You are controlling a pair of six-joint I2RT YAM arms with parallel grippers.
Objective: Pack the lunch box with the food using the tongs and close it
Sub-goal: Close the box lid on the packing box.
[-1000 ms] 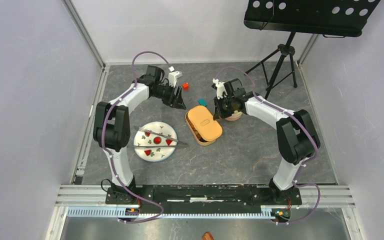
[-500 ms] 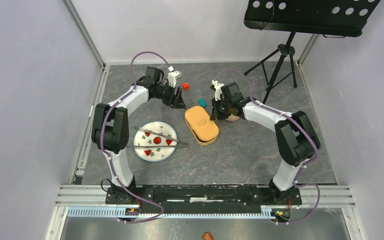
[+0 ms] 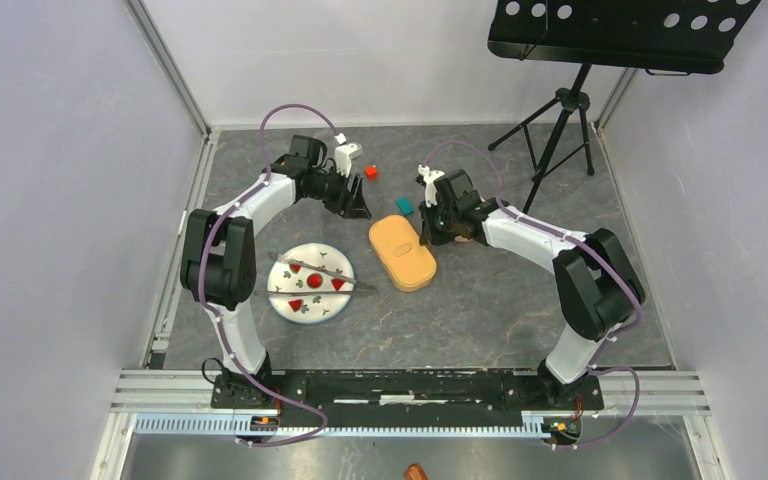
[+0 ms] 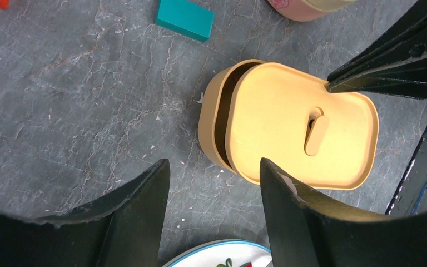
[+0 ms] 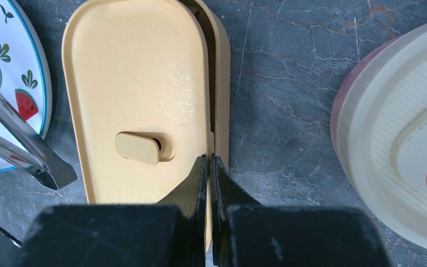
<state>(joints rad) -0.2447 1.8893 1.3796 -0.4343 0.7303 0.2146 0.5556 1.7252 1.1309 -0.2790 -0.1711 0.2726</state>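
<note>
Closing the box looks to be the step in hand, with the packing apparently finished. On the left, the round white plate with a printed watermelon-and-leaf pattern [image 3: 320,305] carries the long slim silver metal tongs [image 3: 325,272], lying free across it. I see no loose food there, though from above I cannot quite tell print from a real red wedge. Just right of the plate, on the grey marbled counter [image 3: 480,310], stands the oblong tan plastic lunch box [image 3: 402,253]. Its flat tan lid with a small tab handle [image 4: 278,117] sits on top but off square, so a dark gap shows at one end. The food is presumably inside, hidden. What is left, I judge, is to nudge the lid true and press it home. The left arm reaches toward the far side of the counter, elbow bent, its left pincer [image 3: 358,207] hanging beside the box's far end, jaws well apart and holding nothing. The right arm curls in from the other side, its right pincer [image 5: 207,161] pinched shut on the lid's long edge, with a round pink-and-cream container [image 5: 389,122] just beside it.
</note>
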